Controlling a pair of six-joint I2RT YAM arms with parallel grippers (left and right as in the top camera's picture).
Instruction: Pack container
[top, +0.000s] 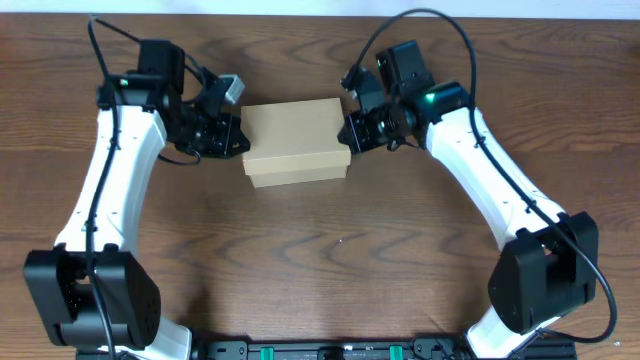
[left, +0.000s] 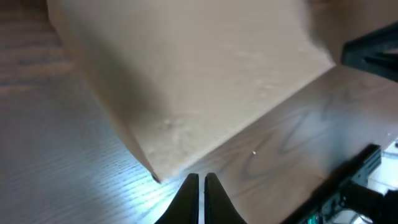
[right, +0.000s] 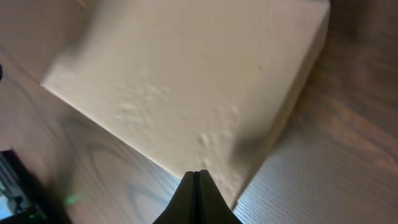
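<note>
Tan cardboard forms the container (top: 296, 140), which lies with its lid on top, flat on the wooden table (top: 330, 250), at about the middle from left to right and towards the far side. Its long sides run left to right, slightly skewed, and its plain top and near wall show from overhead.

The left gripper (top: 239, 142) sits at the box's left end, and the right gripper (top: 348, 130) at its right end, so the box lies between the two. In the left wrist view the black fingers (left: 190, 196) stand almost together with only a thin slit between them, holding nothing, their tips just beside a lower corner of the container (left: 199, 81). In the right wrist view the fingers (right: 189, 196) are pressed tight together, also empty, their point lying against the edge of the container (right: 186, 81). Whether either tip truly touches the cardboard cannot be told.
</note>
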